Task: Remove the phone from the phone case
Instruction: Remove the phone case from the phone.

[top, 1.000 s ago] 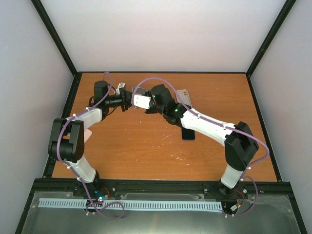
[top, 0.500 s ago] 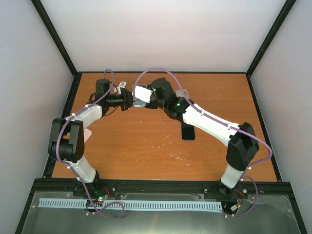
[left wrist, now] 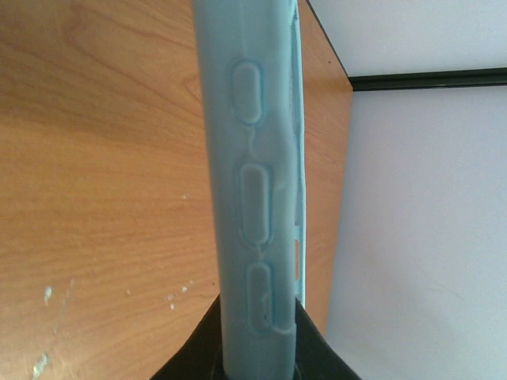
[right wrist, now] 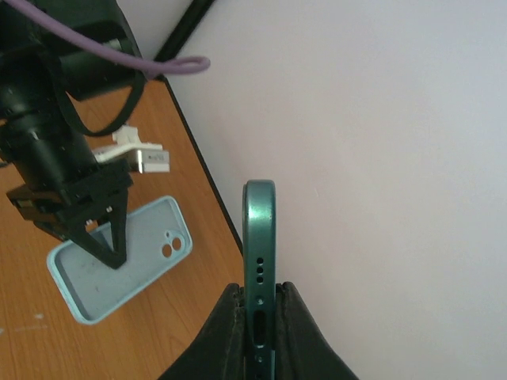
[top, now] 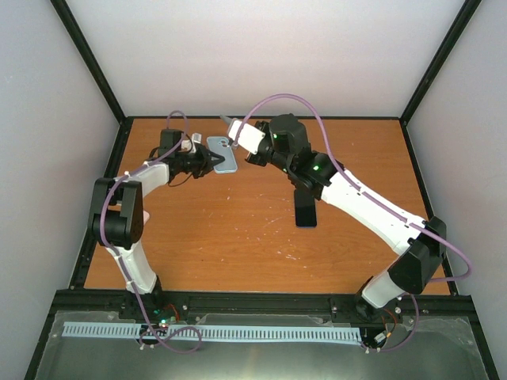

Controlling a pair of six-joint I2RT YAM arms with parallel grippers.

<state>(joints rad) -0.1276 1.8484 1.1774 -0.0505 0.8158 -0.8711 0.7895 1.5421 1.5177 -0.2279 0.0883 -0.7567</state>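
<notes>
teal phone [right wrist: 259, 229]: 1 | dark phone [top: 306, 215]: 1, probably | blue case [top: 224, 153]: 1

Top cam is sitting high up behind the near edge, looking down and forward over the whole surface [top: 238, 237] to the far wall [top: 269, 55]. Left wrist cam is staring super close along the phone case [left wrist: 253, 198] edge, with surface and wall showing behind. Right wrist cam is hugging the phone [right wrist: 260, 237] edge and looking left at that same phone case, so all three are catching it.
</notes>
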